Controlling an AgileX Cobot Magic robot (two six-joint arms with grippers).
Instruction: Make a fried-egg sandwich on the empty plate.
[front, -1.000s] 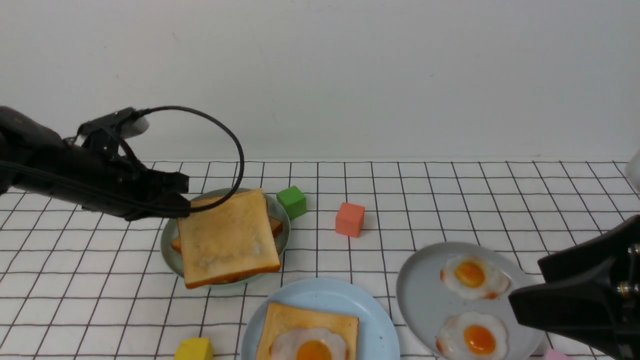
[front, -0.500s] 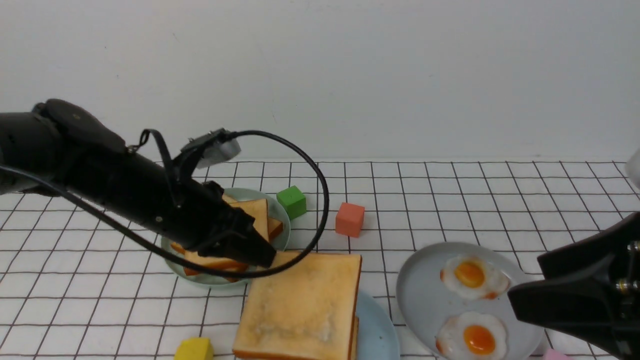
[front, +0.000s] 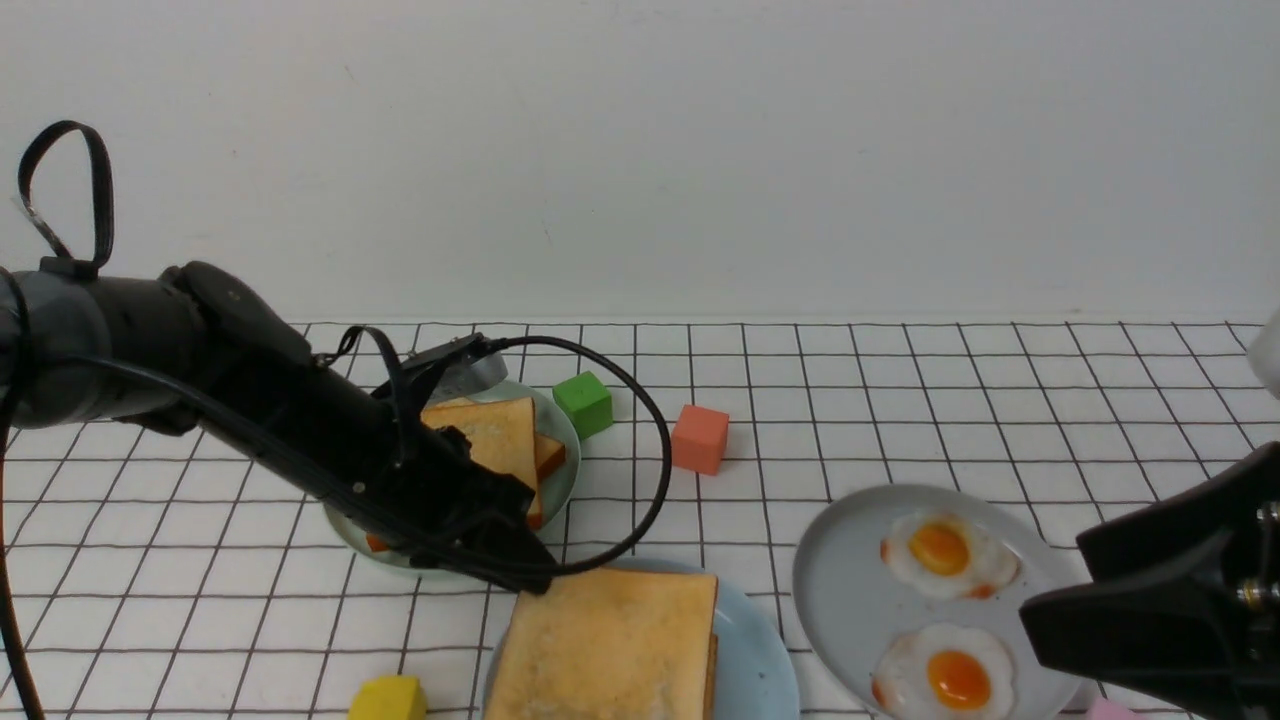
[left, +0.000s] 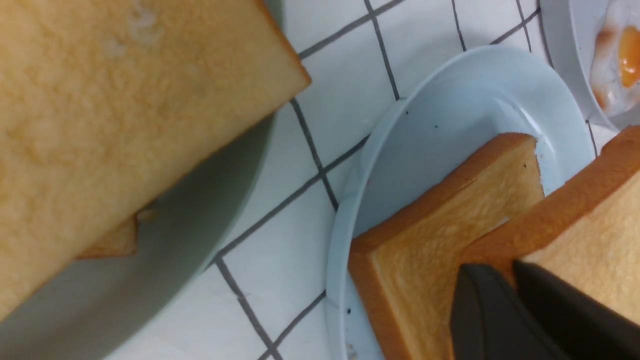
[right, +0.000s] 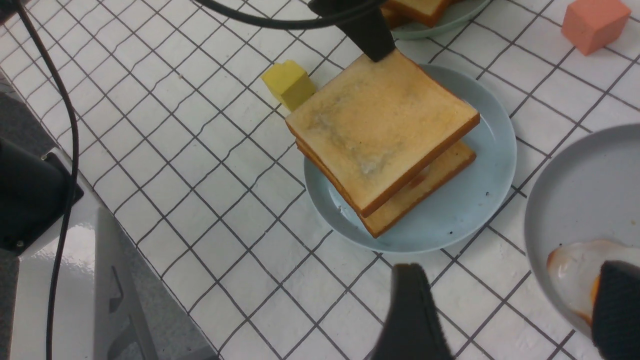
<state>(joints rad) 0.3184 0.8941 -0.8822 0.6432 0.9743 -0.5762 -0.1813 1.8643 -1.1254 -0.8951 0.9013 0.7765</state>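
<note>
The pale-blue plate (front: 752, 650) sits at the front middle, also in the right wrist view (right: 480, 200). On it lies a toast slice (right: 425, 195) with the fried egg hidden under a second toast slice (front: 610, 645). My left gripper (front: 530, 575) is shut on the far left corner of this top slice (left: 590, 225), which sits just over the lower slice (left: 440, 250), a little askew. My right gripper (right: 510, 310) is open and empty, high up beside the grey plate (front: 850, 590).
A sage-green plate (front: 566, 440) with a pile of plain toast (front: 490, 440) is under my left arm. The grey plate holds two fried eggs (front: 945, 550) (front: 950, 675). A green cube (front: 584, 403), a coral cube (front: 699, 438) and a yellow cube (front: 388, 698) stand around.
My left gripper carried a toast slice from the green plate over to the blue plate and lowered it over the egg. The right arm barely moved.
</note>
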